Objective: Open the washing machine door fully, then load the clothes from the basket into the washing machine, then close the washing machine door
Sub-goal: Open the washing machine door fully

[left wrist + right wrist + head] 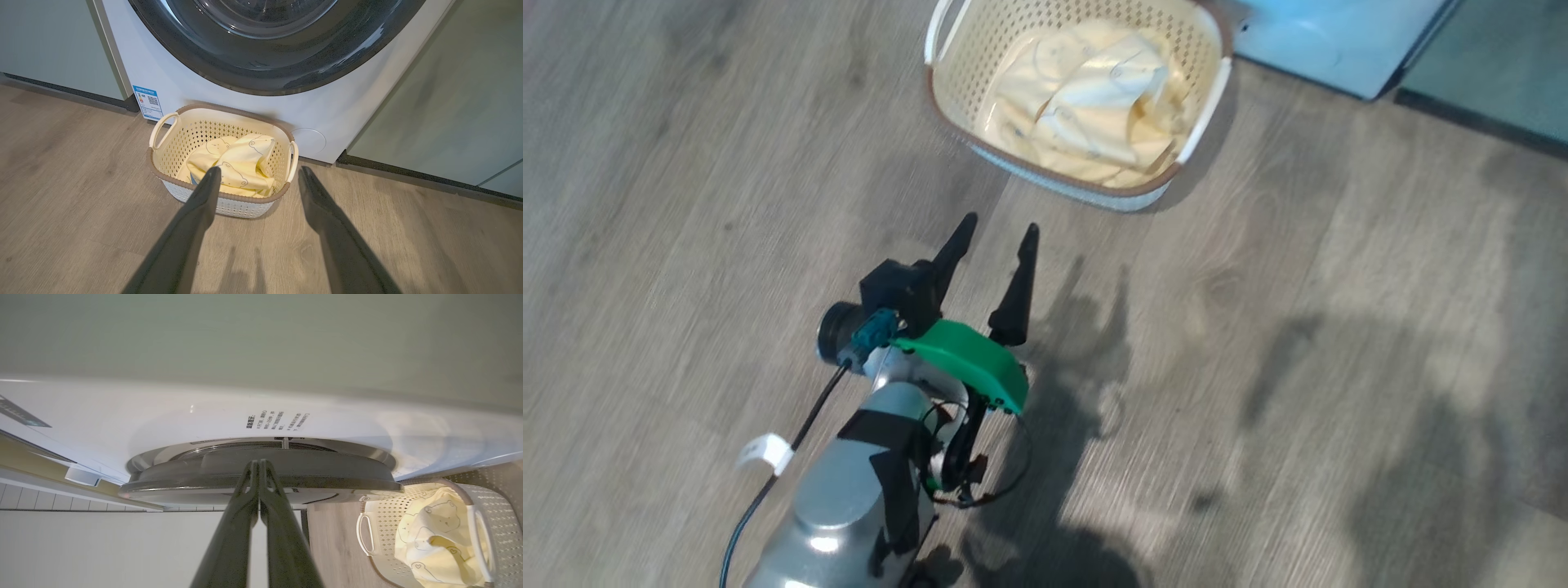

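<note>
Right wrist view has the right pincer (259, 462) pressed shut, tips at the glossy black rim of the washing machine door (327, 475), which sits nearly flush on the washing machine (163, 416). With nothing gripped, they may skid off that curved rim and leave the door half open. Meanwhile the left pincer (259, 173) hangs wide and empty above the floor (81, 212), just short of the basket (229, 197) of clothes (241, 163) at the machine's foot.

The left gripper (1000, 225), fingers spread, hangs above the wooden floor (1339, 327) near the basket (948, 104) holding the clothes (1086, 98)
</note>
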Motion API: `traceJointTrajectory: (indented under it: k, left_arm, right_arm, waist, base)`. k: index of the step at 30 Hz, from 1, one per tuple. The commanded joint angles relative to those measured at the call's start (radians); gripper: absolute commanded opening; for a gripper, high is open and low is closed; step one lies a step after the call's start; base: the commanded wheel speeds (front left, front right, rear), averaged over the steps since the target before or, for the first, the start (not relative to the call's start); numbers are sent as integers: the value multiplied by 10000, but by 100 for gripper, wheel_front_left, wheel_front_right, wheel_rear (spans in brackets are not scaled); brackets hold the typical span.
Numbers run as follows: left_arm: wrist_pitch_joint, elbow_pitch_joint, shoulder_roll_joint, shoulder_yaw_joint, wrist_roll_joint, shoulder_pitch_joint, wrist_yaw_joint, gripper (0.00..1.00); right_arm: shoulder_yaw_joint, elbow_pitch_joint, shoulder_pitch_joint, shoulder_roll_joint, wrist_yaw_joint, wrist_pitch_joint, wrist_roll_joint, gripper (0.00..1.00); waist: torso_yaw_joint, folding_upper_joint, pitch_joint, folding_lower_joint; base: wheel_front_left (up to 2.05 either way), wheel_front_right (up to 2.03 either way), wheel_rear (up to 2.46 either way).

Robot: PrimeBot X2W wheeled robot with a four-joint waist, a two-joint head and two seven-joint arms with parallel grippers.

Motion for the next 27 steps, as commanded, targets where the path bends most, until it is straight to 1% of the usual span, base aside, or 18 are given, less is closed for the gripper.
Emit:
traceJointTrajectory:
  k: [1,7,13,24,27]
  left_arm:
    - [-105,-353,198,226,-76,-255,82,100]
    - [-105,-500,198,-38,-308,-468,206,100]
    - [-105,-643,198,-234,-551,-645,330,100]
    - [-105,-879,198,-413,-802,-833,495,100]
    - [-105,-961,198,-435,-854,-896,528,100]
  right_arm:
    - [97,-108,-525,229,2,93,-112,0]
    - [116,667,-1497,507,2,-445,-319,0]
    - [100,1134,-2168,743,2,-825,-417,0]
    - [176,1446,-2710,924,2,-1018,-562,0]
    - [264,1448,-2868,972,2,-801,-591,0]
  waist:
    - [214,0,250,-1]
    - [502,0,677,-1]
    - [747,0,1020,-1]
    - [994,0,1349,-1]
    - [1034,0,1467,-1]
  base:
    - [0,0,0]
    - [0,0,0]
    - [0,0,0]
    - [0,0,0]
    - [0,0,0]
